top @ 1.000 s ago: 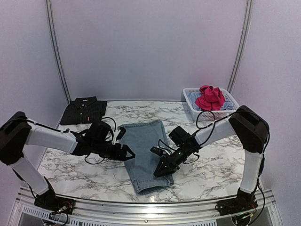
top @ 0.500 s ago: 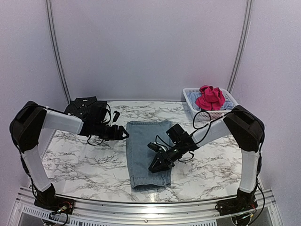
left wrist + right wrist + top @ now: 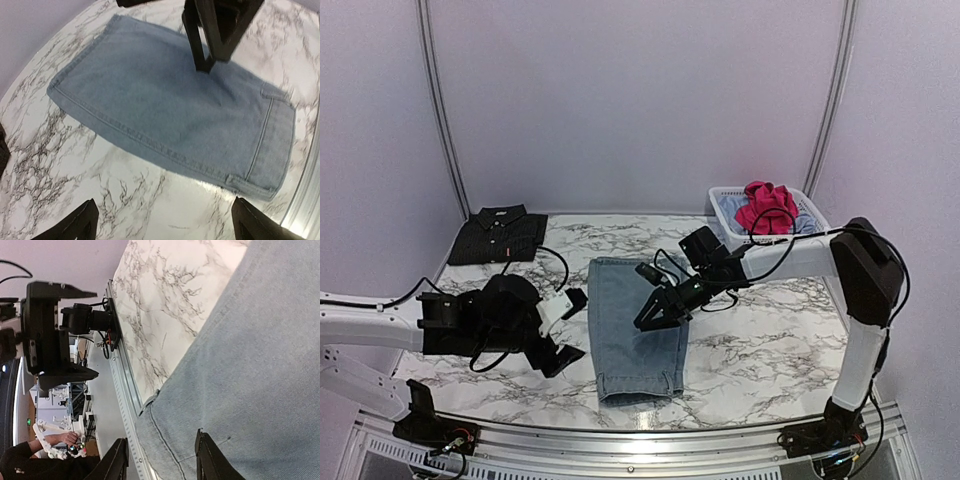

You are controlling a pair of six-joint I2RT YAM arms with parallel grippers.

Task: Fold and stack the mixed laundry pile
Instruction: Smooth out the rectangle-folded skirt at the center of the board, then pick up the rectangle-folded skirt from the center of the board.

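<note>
The folded light-blue denim garment is lying flat in the middle of the marble table, its long side running from the far edge toward the near edge and its waistband end pointing at the near edge. The left gripper is hovering just off the denim's left side, above bare marble. In the left wrist view its fingers are standing wide apart with nothing between them, so it is grasping nothing. The right gripper is reaching in from the right and hanging over the denim's right half, tips angled down at the cloth. In the right wrist view its fingertips are sitting partly apart with only flat denim showing in the gap, so no fabric is being pinched. The tips are not touching the cloth.

The black pinstriped shirt is lying folded at the table's far left corner, well apart from both arms. At the far right corner the white lattice basket is holding a crumpled pink-red garment on top of a light blue piece.
</note>
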